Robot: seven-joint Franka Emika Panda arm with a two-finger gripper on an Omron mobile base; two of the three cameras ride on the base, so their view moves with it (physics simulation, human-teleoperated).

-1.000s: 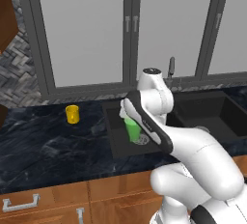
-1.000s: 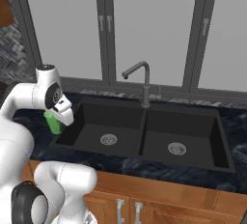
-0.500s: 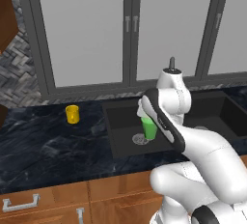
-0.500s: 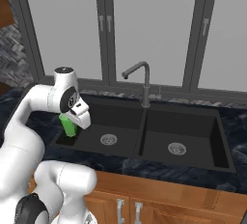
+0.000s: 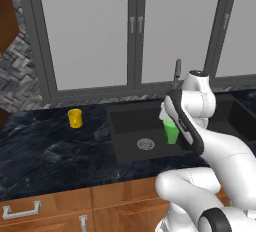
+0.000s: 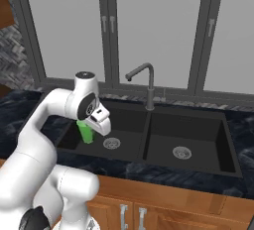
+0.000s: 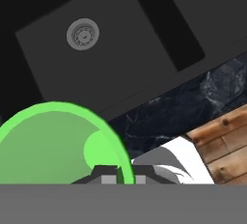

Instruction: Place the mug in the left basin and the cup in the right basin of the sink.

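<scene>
Green handleless cup (image 5: 171, 131) has moved rightward over the black square left basin (image 5: 135, 126); claw (image 6: 92, 127) probably pinched shut on it; right basin (image 6: 186, 142) next.

Arm bent forward at the elbow, forearm sloping down, wrist turned downward. Gripper (image 6: 88, 127) closed on the cup (image 6: 86, 131), which hangs upright beneath the hand.

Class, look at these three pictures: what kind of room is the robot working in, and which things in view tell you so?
Most likely a kitchen, computer-rendered. The clues: a black double-basin sink with a faucet set into a dark marble counter, wooden cabinets below, and a yellow mug standing on the counter.
</scene>
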